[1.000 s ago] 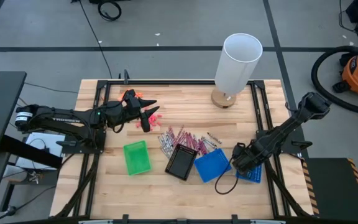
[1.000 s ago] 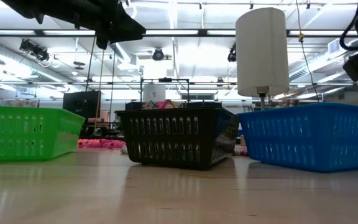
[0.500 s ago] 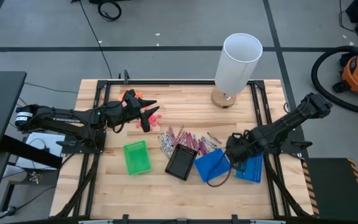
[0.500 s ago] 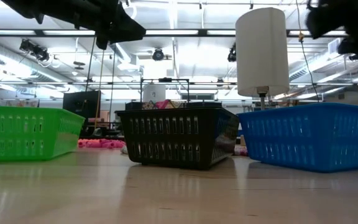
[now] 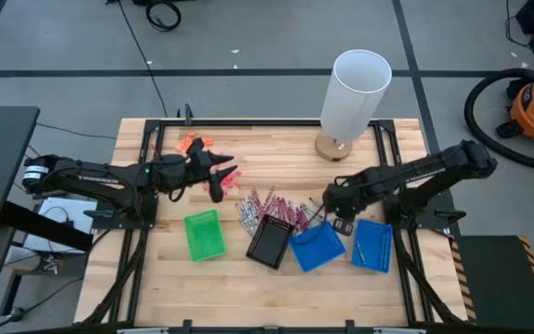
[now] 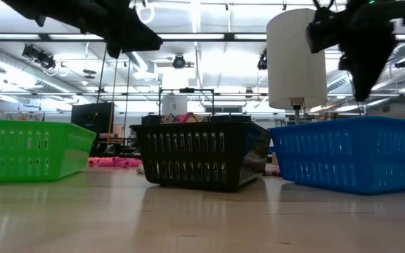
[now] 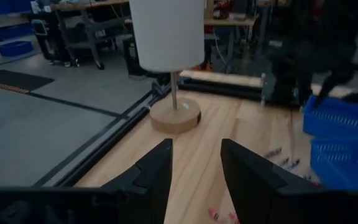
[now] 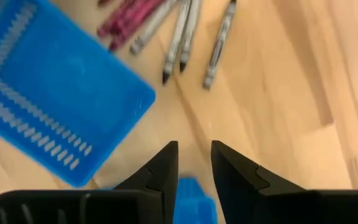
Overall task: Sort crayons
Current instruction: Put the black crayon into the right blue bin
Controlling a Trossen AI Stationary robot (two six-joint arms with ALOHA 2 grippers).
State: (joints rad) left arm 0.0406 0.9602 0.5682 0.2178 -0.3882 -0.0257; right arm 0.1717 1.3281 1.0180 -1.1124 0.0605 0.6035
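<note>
The crayons [image 5: 272, 206], thin pink and grey sticks, lie in a loose pile on the wooden table, just beyond the black tray [image 5: 271, 241]. The right wrist view shows four grey crayons [image 8: 180, 37] and some pink ones flat on the wood. My right gripper [image 5: 334, 209] [image 8: 194, 165] hangs open above the table, pointing down, between the pile's right end and the blue tray [image 8: 61, 106]. Nothing is between its fingers. My left gripper [image 5: 222, 176] [image 7: 194, 171] is open and empty, held level above the table left of the pile.
A green tray [image 5: 204, 234], the black tray and two blue trays [image 5: 316, 246] [image 5: 374, 245] stand along the near side. A tall white cylinder on a round wooden base [image 5: 346, 102] stands at the far right. Orange bits [image 5: 191, 142] and coral-red bits [image 5: 230, 174] lie near my left gripper.
My right gripper has risen from over the right-hand blue tray and swung toward the table's left and far side. It now hangs by the right end of the crayon pile. The trays and crayons have stayed in place.
</note>
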